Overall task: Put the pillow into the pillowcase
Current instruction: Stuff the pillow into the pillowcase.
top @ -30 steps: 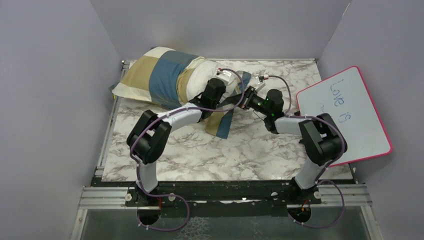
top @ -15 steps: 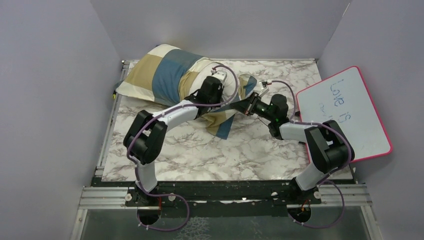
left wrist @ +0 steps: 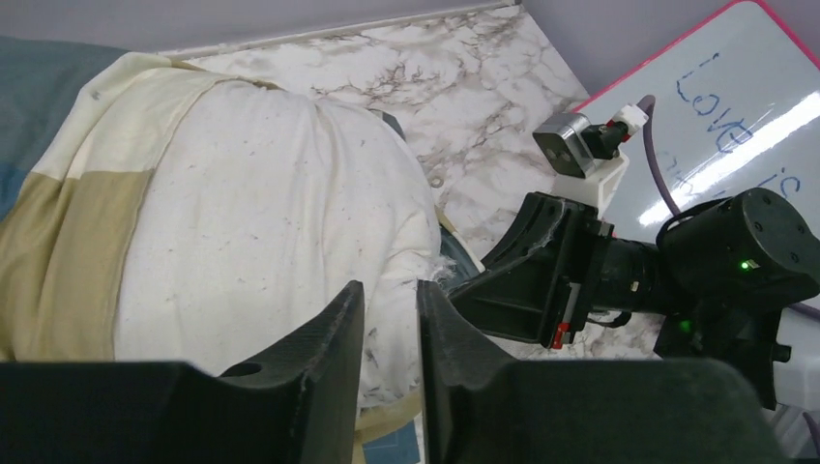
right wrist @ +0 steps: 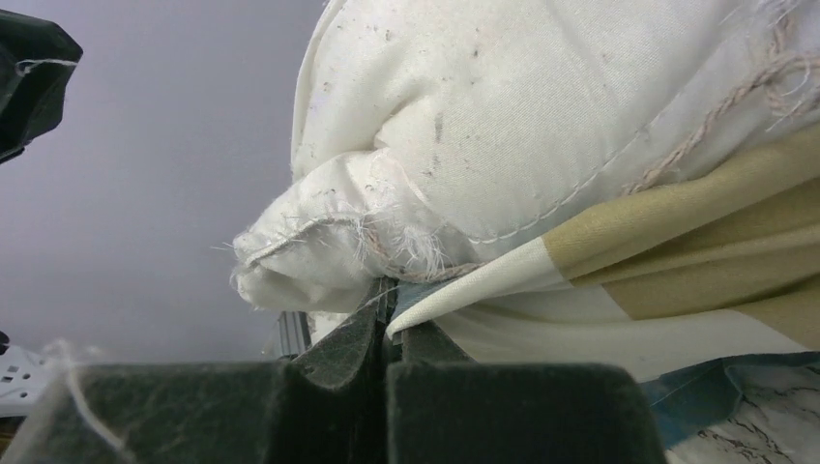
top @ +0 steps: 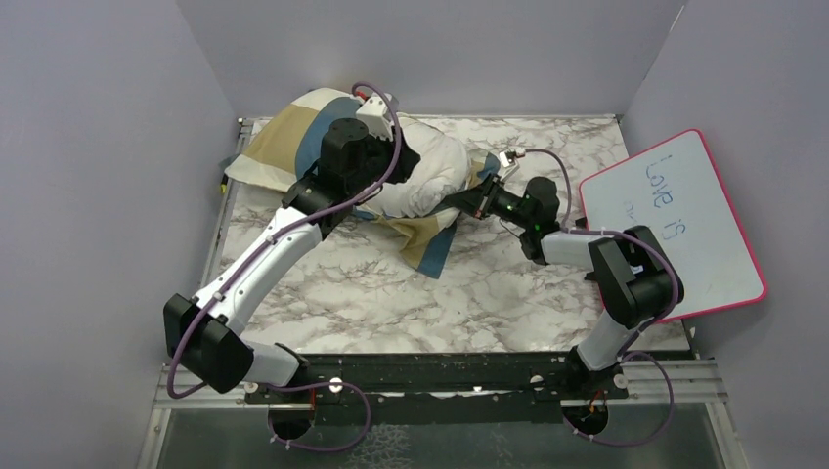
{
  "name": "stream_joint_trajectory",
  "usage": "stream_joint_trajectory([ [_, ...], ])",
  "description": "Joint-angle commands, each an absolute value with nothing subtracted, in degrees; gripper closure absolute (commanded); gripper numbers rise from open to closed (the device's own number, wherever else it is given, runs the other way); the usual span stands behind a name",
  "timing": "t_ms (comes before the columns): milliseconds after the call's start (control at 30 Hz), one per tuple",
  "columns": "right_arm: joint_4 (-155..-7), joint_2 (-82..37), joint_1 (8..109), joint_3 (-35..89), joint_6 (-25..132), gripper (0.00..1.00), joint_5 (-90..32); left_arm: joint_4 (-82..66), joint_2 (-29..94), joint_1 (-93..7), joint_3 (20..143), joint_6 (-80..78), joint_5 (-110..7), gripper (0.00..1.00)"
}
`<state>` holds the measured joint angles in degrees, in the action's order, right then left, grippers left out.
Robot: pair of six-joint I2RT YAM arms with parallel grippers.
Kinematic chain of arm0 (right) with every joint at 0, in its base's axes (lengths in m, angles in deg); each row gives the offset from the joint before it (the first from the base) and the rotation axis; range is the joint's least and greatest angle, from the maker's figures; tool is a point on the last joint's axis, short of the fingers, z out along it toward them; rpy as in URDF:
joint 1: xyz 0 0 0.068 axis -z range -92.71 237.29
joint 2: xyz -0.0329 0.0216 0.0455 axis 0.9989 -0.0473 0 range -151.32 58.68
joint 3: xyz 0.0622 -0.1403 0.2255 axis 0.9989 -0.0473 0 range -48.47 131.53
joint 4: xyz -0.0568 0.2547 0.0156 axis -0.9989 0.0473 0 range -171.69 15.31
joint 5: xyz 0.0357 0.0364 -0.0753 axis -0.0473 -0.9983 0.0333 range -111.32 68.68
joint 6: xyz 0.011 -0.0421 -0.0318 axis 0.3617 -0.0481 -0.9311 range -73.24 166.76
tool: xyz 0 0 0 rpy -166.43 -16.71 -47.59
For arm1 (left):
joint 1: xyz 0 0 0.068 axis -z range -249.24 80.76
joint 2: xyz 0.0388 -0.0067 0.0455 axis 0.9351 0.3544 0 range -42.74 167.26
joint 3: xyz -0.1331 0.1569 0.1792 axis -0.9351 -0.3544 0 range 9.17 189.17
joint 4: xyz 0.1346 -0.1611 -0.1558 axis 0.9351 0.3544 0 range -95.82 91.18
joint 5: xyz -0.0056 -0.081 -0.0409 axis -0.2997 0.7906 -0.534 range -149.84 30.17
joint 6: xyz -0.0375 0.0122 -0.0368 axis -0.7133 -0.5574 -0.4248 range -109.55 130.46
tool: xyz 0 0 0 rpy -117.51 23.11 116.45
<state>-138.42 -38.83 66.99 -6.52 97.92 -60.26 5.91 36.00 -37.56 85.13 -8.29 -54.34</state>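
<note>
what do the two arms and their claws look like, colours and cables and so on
Both the left arm and the right arm have white tubular links between chunky black joints. Each carries a thin purple cable. A small green light glows near the right wrist. The left claw and right claw have matte black, flat-sided fingers.

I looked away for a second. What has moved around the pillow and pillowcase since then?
The left hand left the exposed end of the pillow and lifted back over the pillowcase, its arm stretching out. It is now slightly open and holds nothing. The right hand kept its pinch on the pillowcase's open edge and barely shifted. The pillow is still partly out, and the whiteboard did not move.
</note>
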Motion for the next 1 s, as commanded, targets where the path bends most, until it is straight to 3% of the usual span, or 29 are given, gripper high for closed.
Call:
stream_joint_trajectory([
  [0, -138.09, -37.76, 66.59, -3.91, 95.41, 1.00, -61.49, 3.99, 38.60, -37.60, 83.29, -5.19, -53.99, 0.76],
  [167, -135.40, -36.96, 66.75, -1.19, 96.29, 1.00, -62.38, -9.83, 48.16, -35.83, 75.22, -10.50, -46.37, 0.82],
  [367, -130.94, -25.08, 67.17, 0.74, 101.31, 1.00, -71.73, -10.70, 65.93, -35.37, 73.63, -8.39, -60.74, 0.85],
  [567, -128.56, -12.09, 67.27, 1.55, 108.00, 1.00, -73.12, -10.64, 75.30, -37.25, 71.19, -9.90, -65.50, 0.86],
  [733, -133.14, -12.75, 67.30, -2.13, 113.17, 1.00, -71.86, -12.31, 73.81, -38.13, 68.97, -11.04, -64.90, 0.86],
  [833, -143.30, -17.74, 67.29, -7.72, 118.11, 1.00, -73.84, -12.62, 70.07, -38.60, 68.20, -11.69, -63.87, 0.85],
  [967, -131.70, -19.99, 67.25, -12.00, 107.80, 1.00, -68.27, -11.11, 57.30, -40.14, 68.08, -16.40, -52.05, 0.80],
])
